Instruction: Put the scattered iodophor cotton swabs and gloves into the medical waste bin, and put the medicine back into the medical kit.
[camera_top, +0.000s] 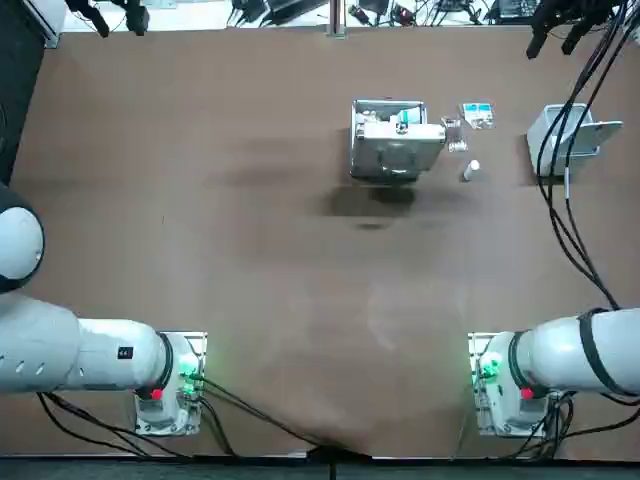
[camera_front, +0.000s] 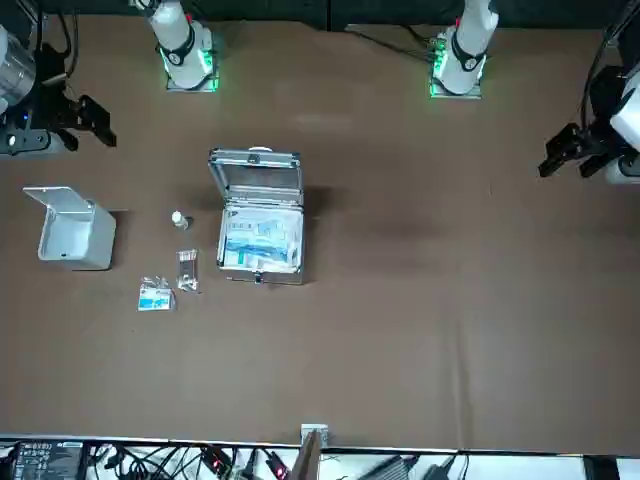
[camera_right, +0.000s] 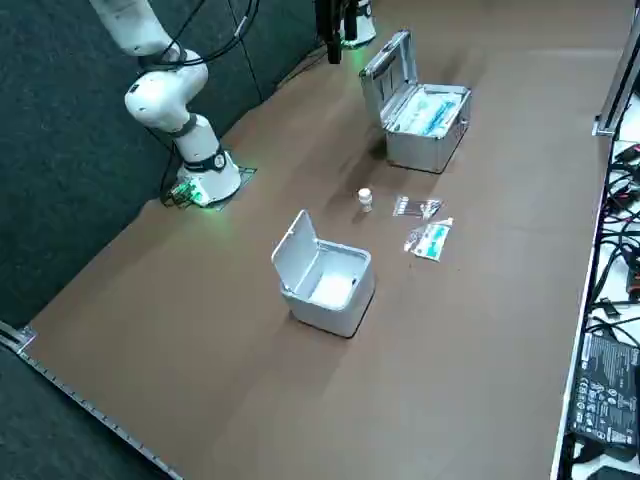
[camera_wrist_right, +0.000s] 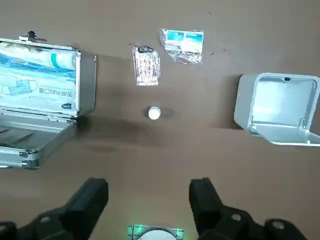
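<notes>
On the far right part of the surface (camera_top: 250, 280) sit all task items: swab packet (camera_wrist_right: 146, 66) and blue-and-white packet (camera_wrist_right: 183, 46), likely the gloves, side by side, small white medicine bottle (camera_wrist_right: 154, 113) upright near them, between the open medical kit (camera_wrist_right: 86, 85) and the open-lidded waste bin (camera_wrist_right: 241, 102). Right gripper (camera_wrist_right: 149, 190) hangs high above the surface, fingers apart, holding nothing. Nothing binned or packed yet; first pick looks pending. Flat packets call for a low, vertical approach with fingers straddling the packet's short width, pinching at the surface. Keep clear of the bottle, it could tip and roll. Release over the bin's opening, not its lid.
</notes>
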